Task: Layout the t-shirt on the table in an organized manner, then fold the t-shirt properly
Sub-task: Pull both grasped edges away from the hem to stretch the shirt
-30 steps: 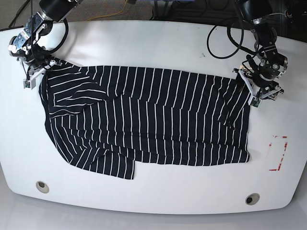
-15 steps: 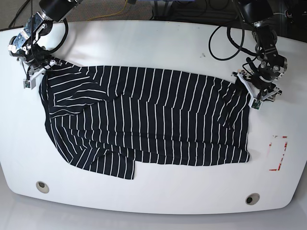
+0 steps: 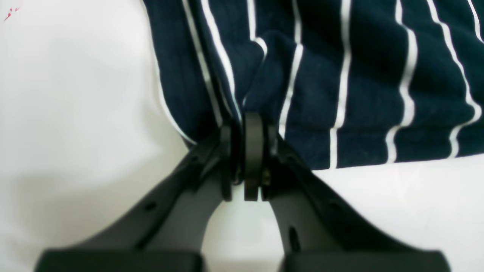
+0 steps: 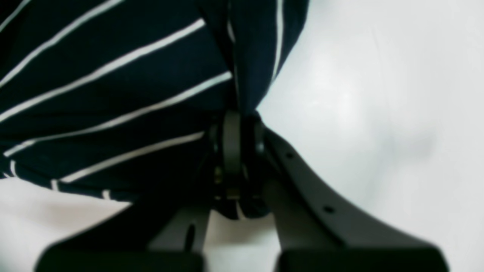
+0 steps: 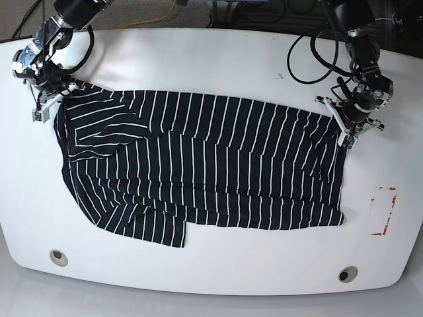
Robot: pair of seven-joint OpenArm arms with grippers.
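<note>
The t-shirt [image 5: 205,158], black with thin white stripes, lies spread across the white table [image 5: 211,59], its length running left to right. At its upper right corner my left gripper [image 5: 342,124] is shut on the fabric; in the left wrist view its jaws [image 3: 249,128] pinch a fold of the t-shirt [image 3: 340,75] at the edge. My right gripper [image 5: 51,99] is shut on the upper left corner; the right wrist view shows the t-shirt [image 4: 113,94] bunched between the closed gripper [image 4: 236,124].
A red-marked rectangle [image 5: 383,211] sits on the table at the right edge. Two round grommets [image 5: 58,256] [image 5: 347,273] lie near the front edge. Black cables [image 5: 310,56] loop over the back right of the table.
My left gripper has closed on the t-shirt's upper right corner and barely moved. The right gripper has kept its hold on the left corner without moving.
</note>
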